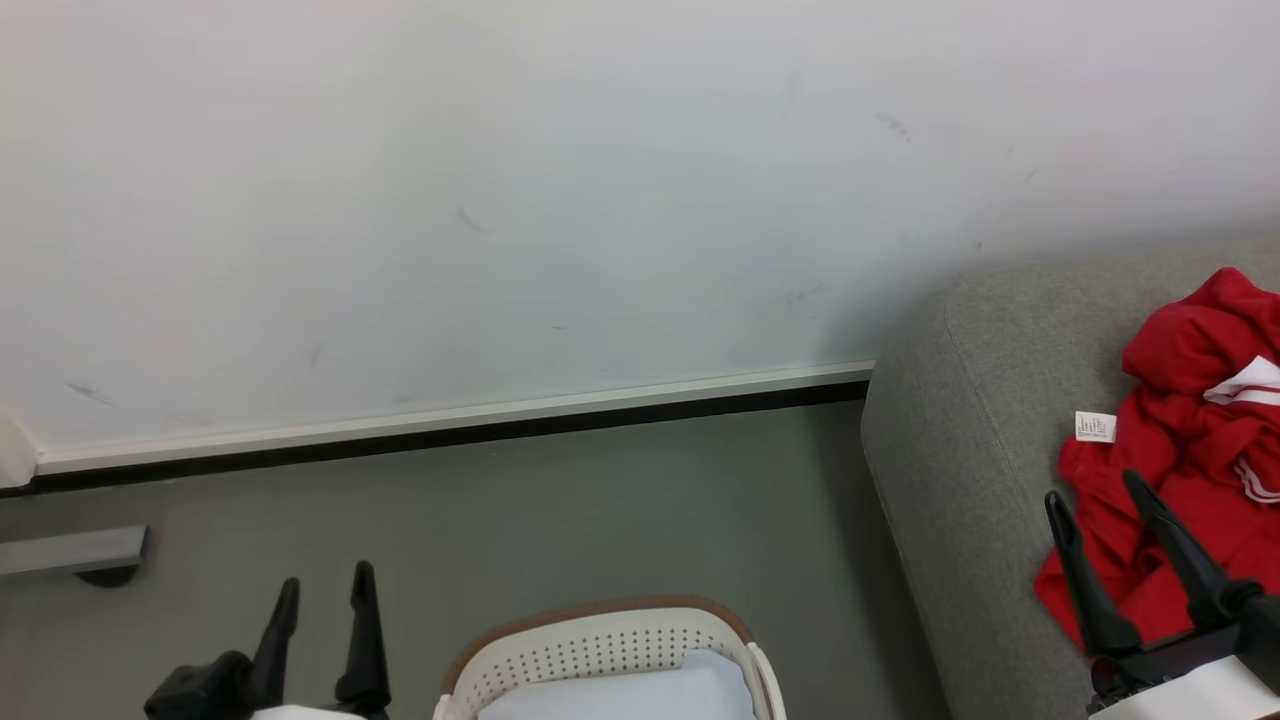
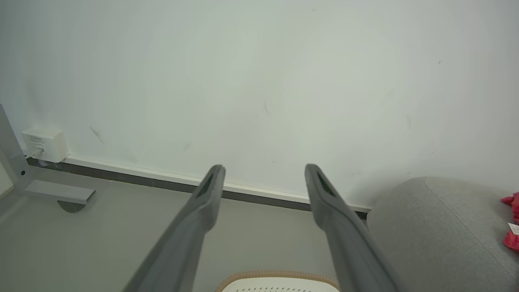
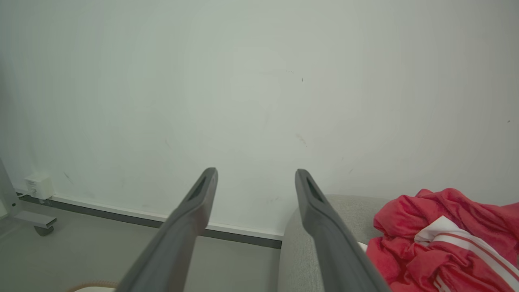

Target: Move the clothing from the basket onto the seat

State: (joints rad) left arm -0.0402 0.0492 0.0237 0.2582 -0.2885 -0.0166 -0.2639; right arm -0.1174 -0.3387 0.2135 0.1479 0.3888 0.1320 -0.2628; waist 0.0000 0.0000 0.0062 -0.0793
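The clothing (image 1: 1180,420) was pictured heaped on the seat (image 1: 960,450), just beyond the right gripper (image 1: 1092,490), held wide and empty.

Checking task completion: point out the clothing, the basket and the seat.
clothing (image 1: 1170,420), head view, red fabric mid-pile.
basket (image 1: 600,655), head view, perforated far wall.
seat (image 1: 960,450), head view, grey rounded corner.

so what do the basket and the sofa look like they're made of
The basket is probably moulded white plastic, smooth, judging by its even rows of small holes. The sofa looks like light-grey woven fabric, matte, with a grainy texture and a stitched seam.
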